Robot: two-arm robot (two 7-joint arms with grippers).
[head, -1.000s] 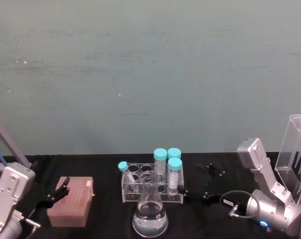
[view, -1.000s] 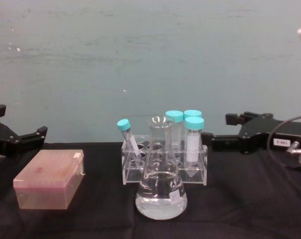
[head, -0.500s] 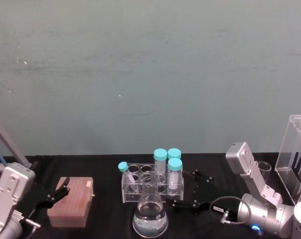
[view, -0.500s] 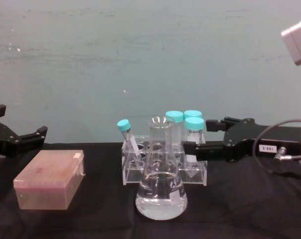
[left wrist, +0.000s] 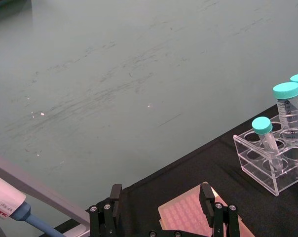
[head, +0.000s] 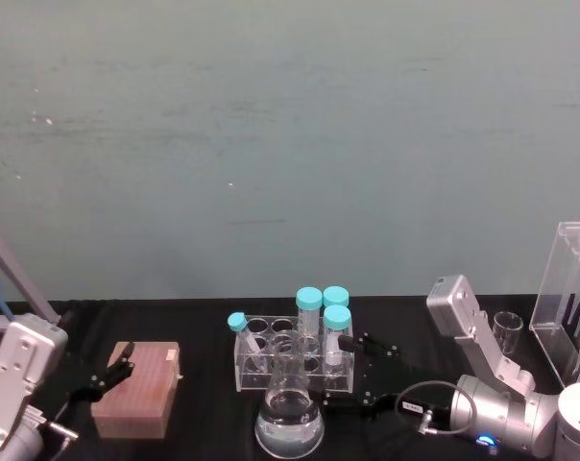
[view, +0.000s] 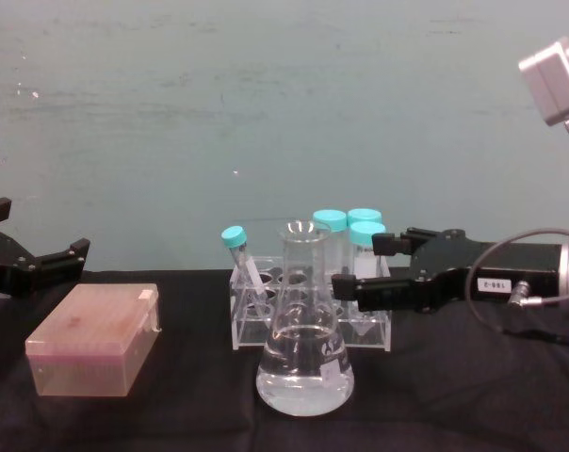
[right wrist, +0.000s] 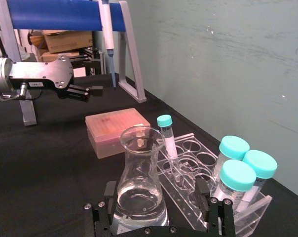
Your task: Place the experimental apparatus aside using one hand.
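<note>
Black two-finger right gripper (view: 355, 264), jaws open and empty, hovers beside the large clear conical flask (view: 303, 367) at table centre; tall acrylic rack (head: 573, 279) and small glass beaker (head: 506, 331) already stand aside, right; flask not yet grasped; left gripper (left wrist: 160, 197) parked left, open

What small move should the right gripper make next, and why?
Probably ease the right gripper forward toward the clear conical glass flask. Its jaws stand open, and the right wrist view shows the flask just ahead, lined up between them but not yet bracketed. The left gripper waits open beside the pink rectangular box.
</note>
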